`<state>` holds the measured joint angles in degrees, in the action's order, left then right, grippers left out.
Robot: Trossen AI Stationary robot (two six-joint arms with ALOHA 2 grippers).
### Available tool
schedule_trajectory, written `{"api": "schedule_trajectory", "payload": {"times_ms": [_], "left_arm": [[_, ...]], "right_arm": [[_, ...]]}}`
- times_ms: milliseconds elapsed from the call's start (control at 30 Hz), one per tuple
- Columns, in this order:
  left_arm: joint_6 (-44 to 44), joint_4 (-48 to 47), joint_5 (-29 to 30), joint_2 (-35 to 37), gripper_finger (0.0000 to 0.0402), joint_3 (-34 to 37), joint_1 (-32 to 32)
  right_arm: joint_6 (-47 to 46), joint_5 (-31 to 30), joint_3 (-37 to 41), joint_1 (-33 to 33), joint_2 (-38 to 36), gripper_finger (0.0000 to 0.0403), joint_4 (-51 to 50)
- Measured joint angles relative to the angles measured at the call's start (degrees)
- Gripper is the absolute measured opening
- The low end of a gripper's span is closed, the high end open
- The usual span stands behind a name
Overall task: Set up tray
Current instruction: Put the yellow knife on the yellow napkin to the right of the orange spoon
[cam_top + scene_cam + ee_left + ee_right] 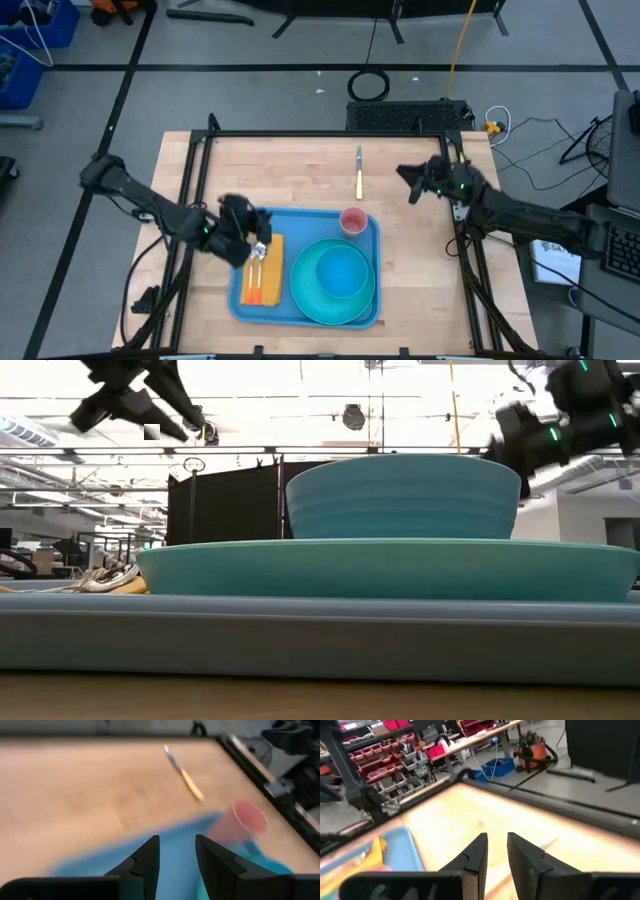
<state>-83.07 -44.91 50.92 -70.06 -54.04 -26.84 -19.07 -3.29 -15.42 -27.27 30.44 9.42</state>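
Note:
The blue tray (305, 232) lies at the table's near middle. On it sit a turquoise plate (310, 300) with a turquoise bowl (340, 272) in it, a pink cup (353, 220) at the far right corner, and an orange napkin (272, 268) bearing orange-handled cutlery (256, 272). A yellow-handled knife (359, 172) lies on the bare wood beyond the tray. My left gripper (177, 840) hovers open above the tray's far left corner, holding nothing. My right gripper (497, 837) hangs open and holding nothing over the table's far right part.
Bare wood lies around the tray, widest on the right side. A black frame (330, 133) runs along the table's far edge and down both sides. In the low view the plate (390, 570) and bowl (400, 495) fill the middle.

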Motion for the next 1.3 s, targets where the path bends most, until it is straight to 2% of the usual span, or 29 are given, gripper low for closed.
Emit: {"api": "schedule_trajectory", "payload": {"times_ms": [133,233,333,400,467,533,633,733,833,933,1033,1133,1200,1300], "left_arm": [[11.7,0.4,3.7,4.0,0.0129,0.0,5.7],[17.8,0.1,5.9,5.6,0.0129,0.0,9.3],[23.1,0.0,10.9,6.1,0.0129,0.0,12.6],[25.0,0.0,16.1,6.1,0.0129,0.0,14.4],[25.7,-0.1,22.1,6.1,0.0129,0.0,15.5],[27.8,-0.1,25.5,6.1,0.0129,0.0,16.7],[31.6,-0.4,25.8,6.1,0.0129,0.1,17.8],[34.3,-0.1,26.4,6.1,0.0129,0.9,18.1],[34.4,-0.2,28.0,7.0,0.0129,3.3,18.6],[32.7,1.8,28.6,9.7,0.0129,7.1,18.7],[33.4,5.1,27.8,13.0,0.0129,10.9,18.2],[42.9,11.6,24.3,16.8,0.0129,13.9,17.1],[54.6,19.7,16.7,19.3,0.0129,15.9,16.7],[73.3,36.2,0.4,23.9,0.0129,21.3,17.9]], "right_arm": [[2.0,-1.2,-15.2,0.1,12.4,0.0063,-17.4],[5.5,-3.4,-28.4,0.2,24.6,0.0063,-28.8],[11.1,-5.7,-39.5,0.1,37.3,0.0063,-38.7],[19.9,-4.1,-44.7,0.5,44.1,0.0063,-39.5],[24.0,-3.7,-48.6,1.1,48.9,0.0063,-36.1],[20.3,-3.9,-51.9,1.4,52.1,0.0063,-33.2],[9.6,-4.1,-58.4,0.0,56.6,0.0063,-36.7],[3.5,-4.2,-67.3,-2.4,60.3,0.0063,-47.8],[3.1,-5.8,-76.6,-3.8,66.3,0.0063,-62.6],[1.0,-6.9,-83.7,-3.6,72.7,0.0063,-72.6],[-1.3,-4.3,-86.5,-3.3,76.7,0.0063,-77.0],[-1.2,-4.2,-86.3,-2.6,80.0,0.0064,-78.1],[0.1,-4.2,-86.3,-2.6,81.4,0.0064,-78.5],[-0.6,-4.4,-86.3,-2.4,82.8,0.0064,-77.7]]}}
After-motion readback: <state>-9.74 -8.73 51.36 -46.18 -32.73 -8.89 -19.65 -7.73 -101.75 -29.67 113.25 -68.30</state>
